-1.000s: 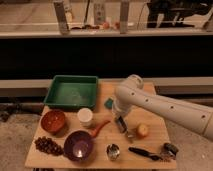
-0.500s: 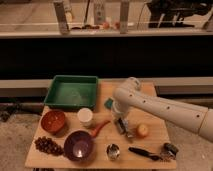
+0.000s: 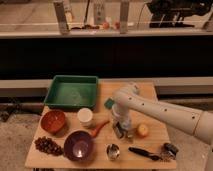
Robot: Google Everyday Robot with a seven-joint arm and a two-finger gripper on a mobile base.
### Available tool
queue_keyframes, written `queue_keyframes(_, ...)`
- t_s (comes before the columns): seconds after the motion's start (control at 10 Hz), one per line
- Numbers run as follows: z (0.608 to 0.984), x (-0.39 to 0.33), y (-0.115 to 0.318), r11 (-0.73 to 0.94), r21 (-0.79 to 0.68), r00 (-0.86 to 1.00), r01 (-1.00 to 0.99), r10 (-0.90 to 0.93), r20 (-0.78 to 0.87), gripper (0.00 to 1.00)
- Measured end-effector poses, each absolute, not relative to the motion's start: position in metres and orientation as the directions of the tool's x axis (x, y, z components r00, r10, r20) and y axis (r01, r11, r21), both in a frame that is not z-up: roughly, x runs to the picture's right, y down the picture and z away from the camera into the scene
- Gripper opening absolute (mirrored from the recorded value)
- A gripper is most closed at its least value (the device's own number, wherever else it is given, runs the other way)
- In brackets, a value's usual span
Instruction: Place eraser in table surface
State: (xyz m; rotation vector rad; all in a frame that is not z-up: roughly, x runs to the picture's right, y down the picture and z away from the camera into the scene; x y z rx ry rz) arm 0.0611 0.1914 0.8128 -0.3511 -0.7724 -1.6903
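My gripper (image 3: 122, 129) points straight down at the end of the white arm, over the middle right of the tan table surface (image 3: 155, 120). A small grey block, the eraser (image 3: 120, 132), sits right at the gripper's tip, at or just above the tabletop. I cannot tell whether it rests on the wood. The gripper stands between an orange carrot-like piece (image 3: 100, 128) on its left and a yellow round fruit (image 3: 143, 130) on its right.
A green tray (image 3: 72, 92) sits at the back left, with a green flat sponge (image 3: 108, 103) beside it. Also on the table are a white cup (image 3: 86, 116), a brown bowl (image 3: 53, 120), a purple bowl (image 3: 79, 144), grapes (image 3: 47, 146), a metal cup (image 3: 113, 151) and a black-handled tool (image 3: 142, 152).
The gripper has come down a little toward the tabletop at the same spot. Nothing else has moved.
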Motion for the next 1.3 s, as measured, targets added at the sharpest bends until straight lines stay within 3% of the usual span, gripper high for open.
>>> queue_keyframes(0.4,0.824,0.052,0.207,-0.081,0.338,-0.284,0.938,-0.737,0.613,0.67)
queue_keyframes(0.6,0.828,0.049,0.212,-0.085,0.343,-0.292,0.935,-0.733,0.615,0.79)
queue_keyframes(1.3,0.828,0.039,0.213,-0.140,0.356,-0.337,0.924,-0.736,0.586,0.80)
